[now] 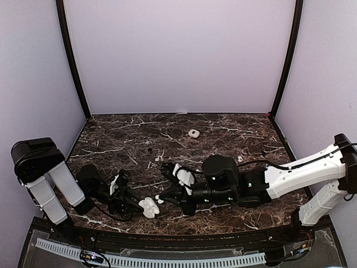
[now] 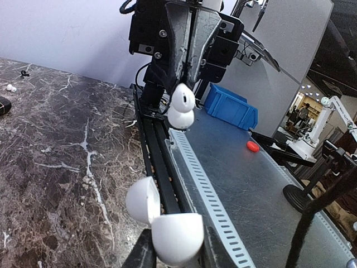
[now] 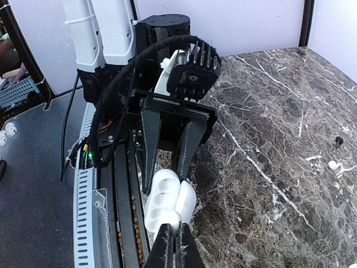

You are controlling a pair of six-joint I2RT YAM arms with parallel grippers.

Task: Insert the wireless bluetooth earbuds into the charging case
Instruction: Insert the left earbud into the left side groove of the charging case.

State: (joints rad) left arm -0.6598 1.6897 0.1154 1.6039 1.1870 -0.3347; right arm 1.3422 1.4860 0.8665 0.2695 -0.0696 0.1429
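My left gripper (image 1: 140, 207) (image 2: 174, 255) is shut on a white pebble-shaped charging case (image 1: 149, 207) (image 2: 176, 237) near the table's front edge. Its lid is hinged open. In the right wrist view the open case (image 3: 165, 196) shows its empty wells between the left fingers (image 3: 150, 146). My right gripper (image 1: 160, 199) (image 3: 172, 239) is shut on a glossy white earbud (image 2: 182, 104) and holds it just right of the case, its tips still a little short of the case. The bud is mostly hidden behind the fingers in the right wrist view.
A second white case (image 1: 193, 133) lies at the back centre. Loose buds lie on the marble: a white one (image 1: 240, 159) (image 3: 333, 165) and a black one (image 1: 149, 151) (image 3: 338, 139). The black rail of the table's front edge (image 2: 159, 167) runs beside both grippers.
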